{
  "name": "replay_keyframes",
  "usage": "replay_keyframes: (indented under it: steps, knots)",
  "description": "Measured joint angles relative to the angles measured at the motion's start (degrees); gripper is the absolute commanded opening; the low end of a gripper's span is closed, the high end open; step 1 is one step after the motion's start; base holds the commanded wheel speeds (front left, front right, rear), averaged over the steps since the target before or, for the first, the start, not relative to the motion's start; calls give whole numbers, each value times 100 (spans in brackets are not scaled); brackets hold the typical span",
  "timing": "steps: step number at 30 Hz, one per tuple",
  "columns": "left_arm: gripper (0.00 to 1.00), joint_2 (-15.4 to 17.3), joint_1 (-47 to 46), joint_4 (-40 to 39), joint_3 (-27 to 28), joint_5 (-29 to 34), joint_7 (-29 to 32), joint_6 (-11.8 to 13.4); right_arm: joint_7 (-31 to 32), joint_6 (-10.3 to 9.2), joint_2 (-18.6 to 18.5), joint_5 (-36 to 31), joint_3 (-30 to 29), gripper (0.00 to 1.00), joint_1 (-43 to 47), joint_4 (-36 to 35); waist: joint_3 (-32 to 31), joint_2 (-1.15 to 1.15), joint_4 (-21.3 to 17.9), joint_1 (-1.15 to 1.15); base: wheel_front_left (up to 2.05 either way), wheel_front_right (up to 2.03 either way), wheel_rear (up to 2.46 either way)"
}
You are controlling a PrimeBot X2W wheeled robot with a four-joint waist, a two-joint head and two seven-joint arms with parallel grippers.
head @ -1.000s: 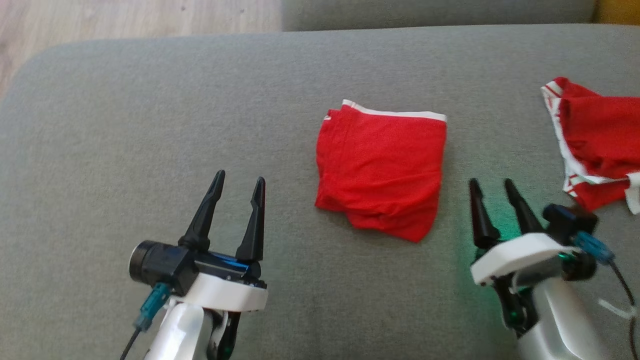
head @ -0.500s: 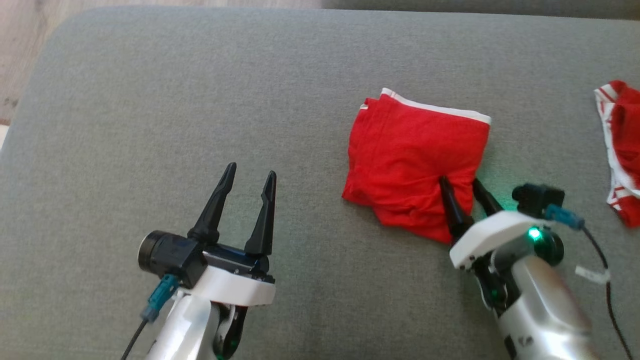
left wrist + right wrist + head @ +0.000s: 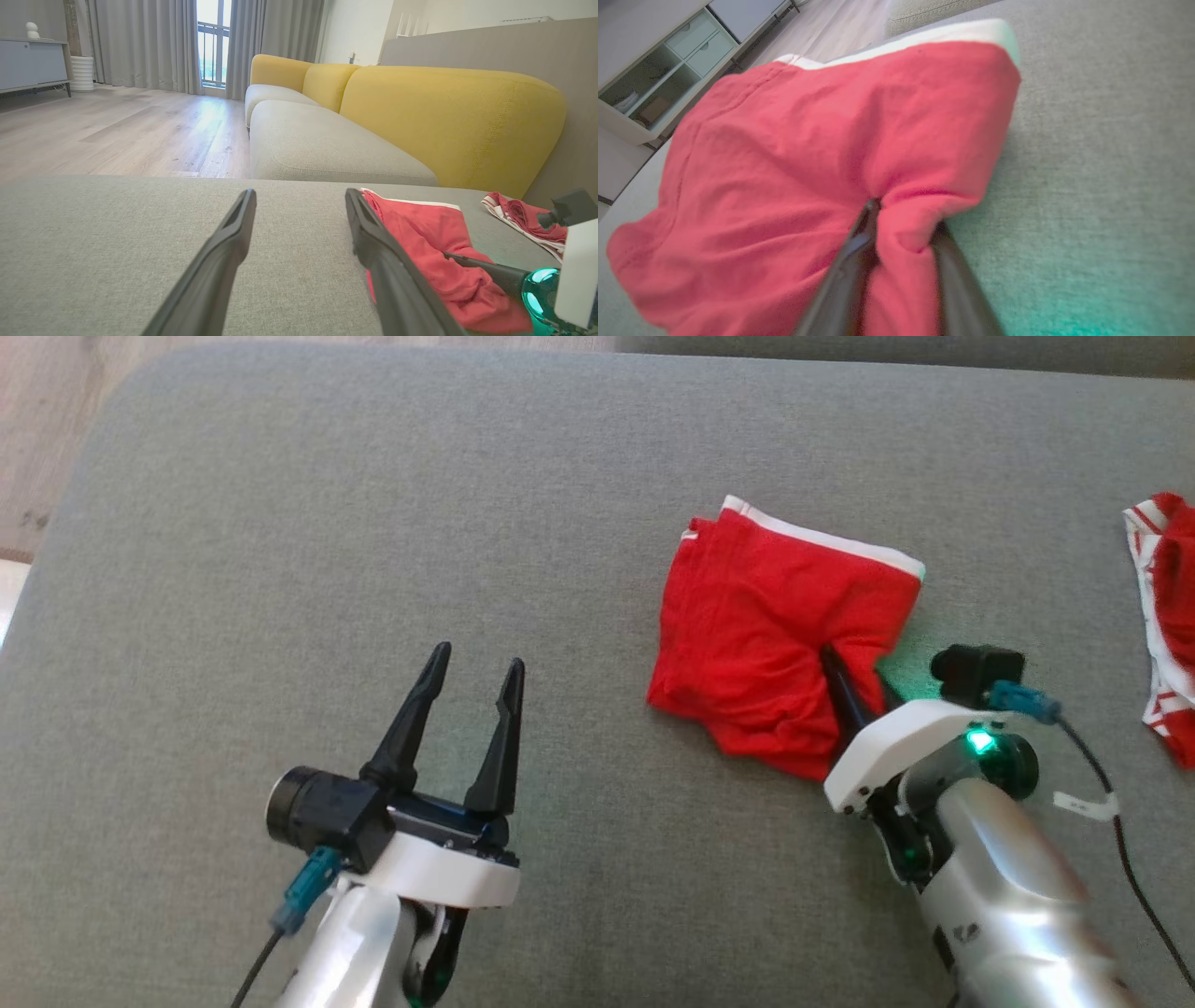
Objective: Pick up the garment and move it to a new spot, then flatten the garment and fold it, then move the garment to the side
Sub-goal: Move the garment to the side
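The garment [image 3: 766,625] is a folded red piece with a white waistband, lying on the grey cushion [image 3: 373,523] right of centre. My right gripper [image 3: 854,670] has its fingers on the garment's near right corner. In the right wrist view the two fingers [image 3: 859,242] pinch a bunched ridge of the red fabric [image 3: 808,140], and the gripper [image 3: 906,217] is closing on it. My left gripper [image 3: 478,658] hovers open over bare cushion to the garment's left, nothing between its fingers. The left wrist view has that gripper [image 3: 301,193] open, with the garment [image 3: 420,233] just right of it.
A second red garment with white striped trim [image 3: 1167,616] lies crumpled at the cushion's right edge. Wood floor [image 3: 37,429] shows past the cushion's far left corner. Yellow sofa backs [image 3: 444,121] rise behind the seat. A low cabinet [image 3: 654,70] stands across the room.
The head camera shifted. My right gripper moved forward onto the garment's near right corner and closed in on the fabric, which puckered. The left gripper stayed open and still.
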Motion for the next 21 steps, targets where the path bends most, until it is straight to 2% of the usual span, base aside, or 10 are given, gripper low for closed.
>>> replay_keyframes:
  steps: [7,10,13,16,21]
  knots:
    - [100,0,3,5,115,10,1,9,-292,0,65,-1063,-5,0,-118,277,-96,0,-214,0,0,0,0]
    - [100,0,3,0,130,13,1,10,-287,0,-49,-1582,-32,0,-120,243,-157,0,-361,0,0,0,0]
    - [100,0,3,-3,136,59,1,10,-124,0,-396,-1940,93,0,-160,65,-215,0,-527,1,0,0,0]
    - [100,0,3,-9,138,59,0,11,126,0,-866,-2022,297,0,-281,-263,-279,0,-679,0,0,0,0]
    - [100,0,5,-23,149,58,0,25,593,0,-1900,-1876,679,0,-437,-907,-313,0,-883,0,0,0,0]
